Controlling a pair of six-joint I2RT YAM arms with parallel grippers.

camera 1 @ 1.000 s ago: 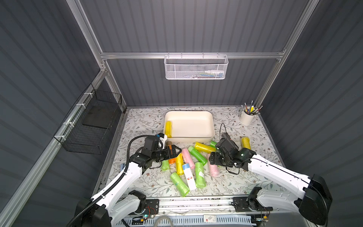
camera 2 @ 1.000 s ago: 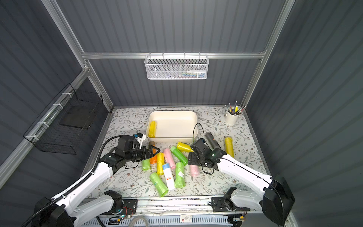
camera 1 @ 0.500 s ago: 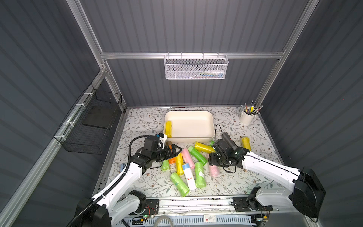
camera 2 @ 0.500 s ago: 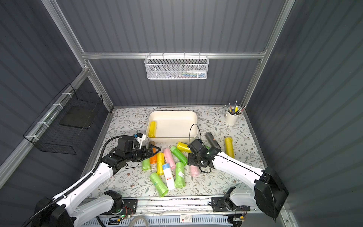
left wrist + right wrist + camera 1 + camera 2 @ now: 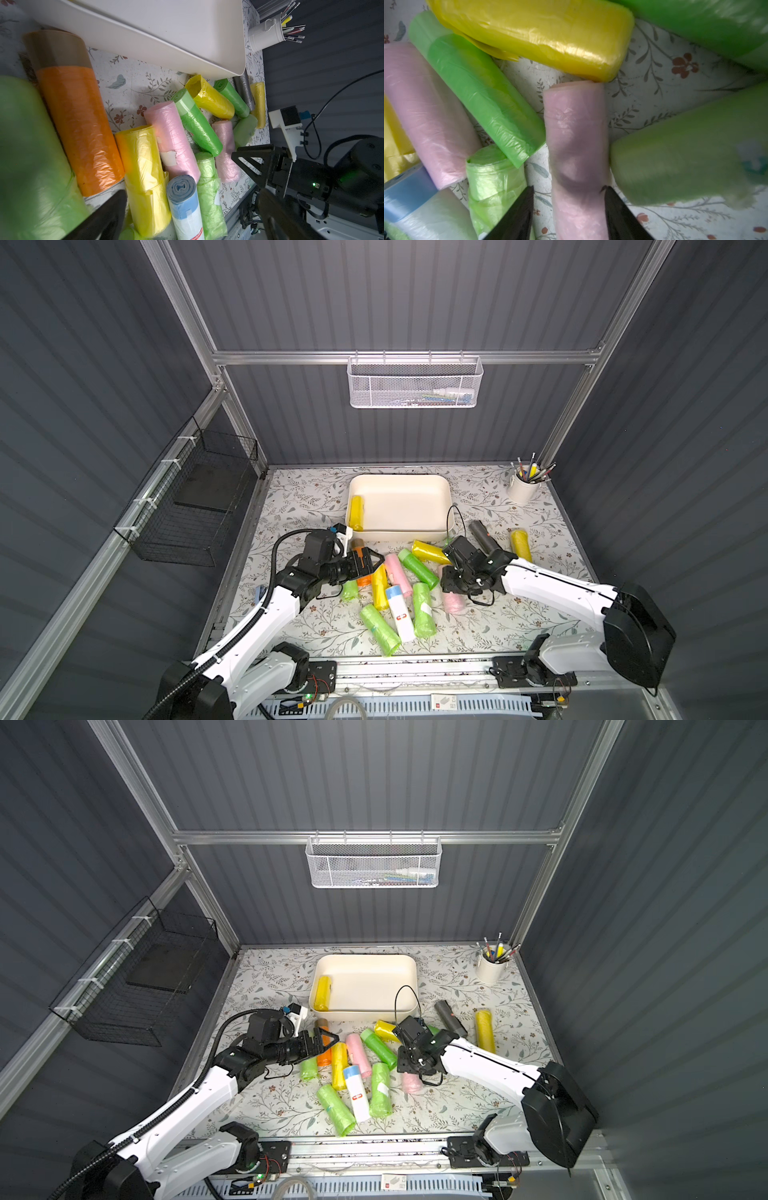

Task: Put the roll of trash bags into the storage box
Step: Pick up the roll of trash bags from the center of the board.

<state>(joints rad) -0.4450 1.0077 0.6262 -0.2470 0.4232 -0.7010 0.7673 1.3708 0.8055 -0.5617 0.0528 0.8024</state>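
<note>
- In both top views I see the shallow cream-white rectangular plastic storage box [image 5: 409, 506] at the centre back of the floral-patterned surface [image 5: 299, 506]. One yellow plastic roll [image 5: 356, 512] lies inside along its left wall.
- Below the box in the frame sits a loose heap of plastic bag rolls in green, yellow, pink, orange and white-and-blue.
- The pale pink roll of trash bags [image 5: 575, 135] lies flat on the surface at the right edge of that heap, outside the box and below its right front corner. Its far end touches a flattened yellow roll [image 5: 542, 35], and a pale green roll [image 5: 685, 155] lies just beside it.
- The right fingers [image 5: 517, 216] straddle the near end of the pink roll. One meets its side; beside the other a sliver of surface shows, so they are parted around it, not clamped.
- In a top view the right arm [image 5: 552, 589] covers most of that roll, and only its lower end [image 5: 453, 603] pokes out.
- The left fingers [image 5: 104, 216] are spread wide and hold nothing, hanging over the orange roll [image 5: 79, 124] at the heap's left side.
- A dark grey roll [image 5: 482, 533] lies apart at the right, and a white cup of pens [image 5: 521, 489] stands at the back right.
</note>
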